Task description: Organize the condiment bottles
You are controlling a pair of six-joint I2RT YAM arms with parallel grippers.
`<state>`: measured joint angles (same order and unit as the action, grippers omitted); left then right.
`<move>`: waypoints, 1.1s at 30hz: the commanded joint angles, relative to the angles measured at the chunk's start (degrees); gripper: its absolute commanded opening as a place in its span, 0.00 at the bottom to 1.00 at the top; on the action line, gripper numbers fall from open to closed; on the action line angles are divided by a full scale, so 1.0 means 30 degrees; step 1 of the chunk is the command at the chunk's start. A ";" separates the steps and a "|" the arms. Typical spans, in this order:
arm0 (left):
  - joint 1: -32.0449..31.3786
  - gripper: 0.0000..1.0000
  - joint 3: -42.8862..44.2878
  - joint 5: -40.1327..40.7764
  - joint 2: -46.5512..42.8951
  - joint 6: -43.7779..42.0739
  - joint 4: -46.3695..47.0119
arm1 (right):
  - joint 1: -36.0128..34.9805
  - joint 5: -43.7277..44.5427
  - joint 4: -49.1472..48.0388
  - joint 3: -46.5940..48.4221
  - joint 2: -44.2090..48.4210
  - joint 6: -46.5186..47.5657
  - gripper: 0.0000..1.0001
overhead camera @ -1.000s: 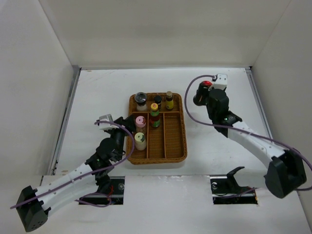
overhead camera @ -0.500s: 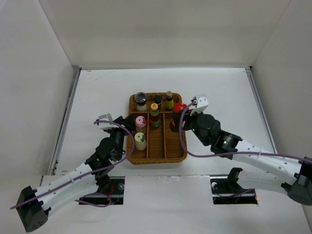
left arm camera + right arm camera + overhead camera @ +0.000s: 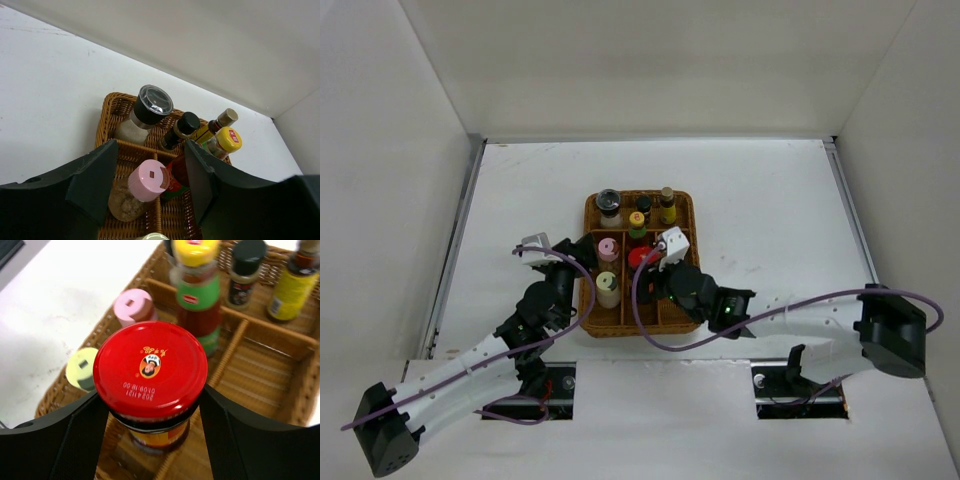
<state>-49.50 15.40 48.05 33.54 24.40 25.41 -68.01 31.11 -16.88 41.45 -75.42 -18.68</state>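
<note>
Scene: a brown wicker tray (image 3: 699, 290) with dividers sits mid-table, with two robot arms reaching in from 6 o'clock.
Task item: a red-lidded jar (image 3: 150, 370) with dark contents, above the tray's middle lane, roughly at the tray's centre.
Right claw: the right gripper (image 3: 150, 405) clamps the jar's body just below the lid, one finger on each side.
Left claw: the left gripper (image 3: 150, 172) hovers at the tray's 9 o'clock rim with its fingers partly apart, holding nothing.
Neighbours: the pink-capped bottle (image 3: 608, 247) is at the jar's 9 o'clock and the pale-yellow-capped bottle (image 3: 608, 285) at 8 o'clock. The green-and-red bottle (image 3: 637, 220) with a yellow cap is near at 12 o'clock.
Back row: a grey-lidded jar (image 3: 609, 203) and two slim bottles, one dark and one yellow-labelled, stand along the 12 o'clock edge.
Contact: I cannot tell whether the jar's base touches the tray floor.
Risks: the jar looks wide for the lane, so its base may catch a divider and tip on release. The splayed fingers may nudge the pink-capped or green-and-red bottle, and the tall one may topple.
Orientation: the jar is upright, lid up, with its long axis vertical.
</note>
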 commanded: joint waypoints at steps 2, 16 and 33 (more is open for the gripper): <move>0.0137 0.54 0.0786 0.0184 0.0011 -0.0078 0.0114 | -0.0313 0.0849 -0.4918 0.0801 -0.0728 0.0336 0.56; 0.0225 0.54 0.0844 0.0184 0.0158 -0.0166 0.0085 | -0.1396 0.2723 -0.6909 -0.0076 -0.3716 0.0982 0.59; 0.0430 0.56 0.1136 0.0272 -0.0164 0.0156 -0.0559 | -0.2071 0.3663 -0.7292 -0.0956 -0.1085 0.1888 0.99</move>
<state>-48.71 15.68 48.45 33.85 24.47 23.09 -73.60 41.19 -33.28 38.39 -82.89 -14.26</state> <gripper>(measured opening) 0.555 0.966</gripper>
